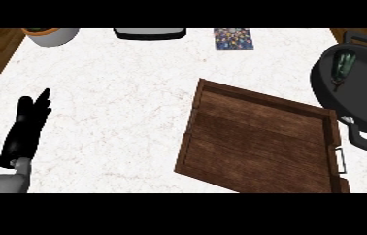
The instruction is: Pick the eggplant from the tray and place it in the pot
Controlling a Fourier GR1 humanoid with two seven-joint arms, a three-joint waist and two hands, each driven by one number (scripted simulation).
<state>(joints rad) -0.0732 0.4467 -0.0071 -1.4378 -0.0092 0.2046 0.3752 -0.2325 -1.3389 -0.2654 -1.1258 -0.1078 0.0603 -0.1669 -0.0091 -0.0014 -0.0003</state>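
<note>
Eggplant is lying inside the pot, a dark, glossy, greenish-tinted shape resting lengthwise near the upper part of the pot's grey interior. That pot is sitting at the right edge of the head view, partly cut off by the frame, with a handle showing at its top.

Just to the pot's left, the wooden tray is sitting on the counter, turned at a slight slant, its sides still running roughly across and up the view. Its right rim is running close beside the pot's lower wall, and a small pale handle is showing on that rim.

Well apart from both, the left hand is resting at the view's left edge above its grey forearm, fingers straight and pointing up the counter, closing on nothing.

Along the counter's far edge, a planter is standing at the left, a black-and-white appliance is sitting beside it toward the middle, and a patterned card is lying further right. Brown wood is showing past the white marbled top at both far corners.
</note>
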